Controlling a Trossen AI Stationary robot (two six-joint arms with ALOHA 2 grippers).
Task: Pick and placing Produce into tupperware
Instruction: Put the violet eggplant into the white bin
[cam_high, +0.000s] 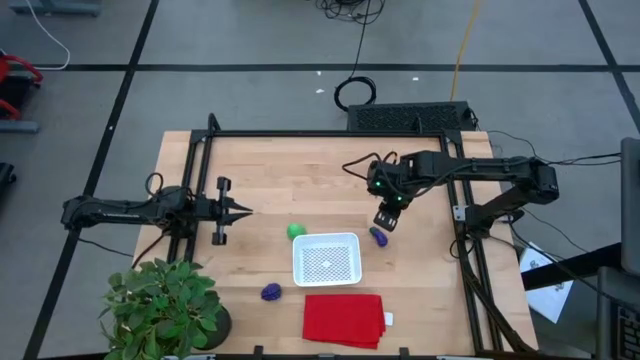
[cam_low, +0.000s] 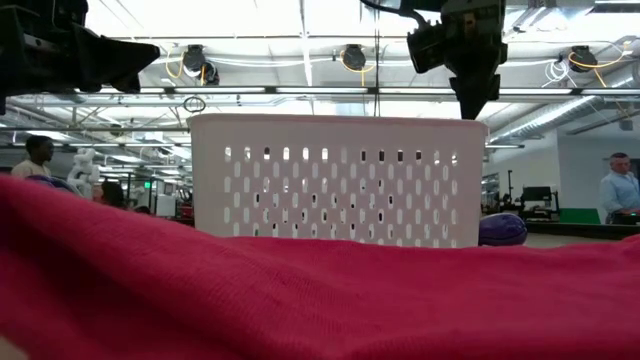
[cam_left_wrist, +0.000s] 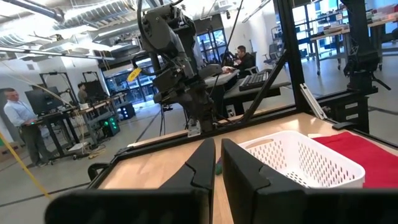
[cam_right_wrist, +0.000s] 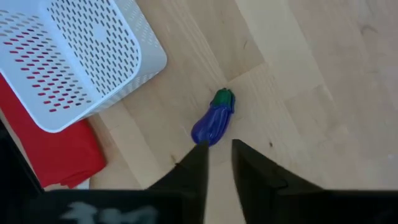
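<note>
Red cloth (cam_high: 343, 319), folded, lies at the desk's near edge, just in front of the tupperware (cam_high: 327, 258), with the potted plant (cam_high: 160, 305) at the near left corner. Between plant and cloth, the roundish purple piece (cam_high: 271, 292) sits alone on the bare wood, not yet collected.

White and perforated, the tupperware stands open-topped near the middle of the desk (cam_high: 300, 175), holding none of the 3 pieces as far as the high view shows. Probably put there so that either arm can reach it.

Just beyond its far left corner rests the green piece (cam_high: 296, 231); just off its right side lies the elongated purple piece (cam_right_wrist: 213, 118), green cap pointing away from the right pincer (cam_right_wrist: 216, 153).

Right pincer hangs above that purple piece, fingers a little apart with a narrow gap, tips aimed down at its near end in the right wrist view, clamped on nothing. Seems lined up for a descent and grasp; likely first pick, being the closest piece to this arm. Gap looks narrower than the piece, so a wider spread may be needed before closing.

Left pincer (cam_high: 238, 210) waits over the desk's left side, pointing toward the middle, fingers nearly together with only a slit between, empty.

Farther off, beyond the desk, people (cam_left_wrist: 18, 118) stand at workbenches in the room.
</note>
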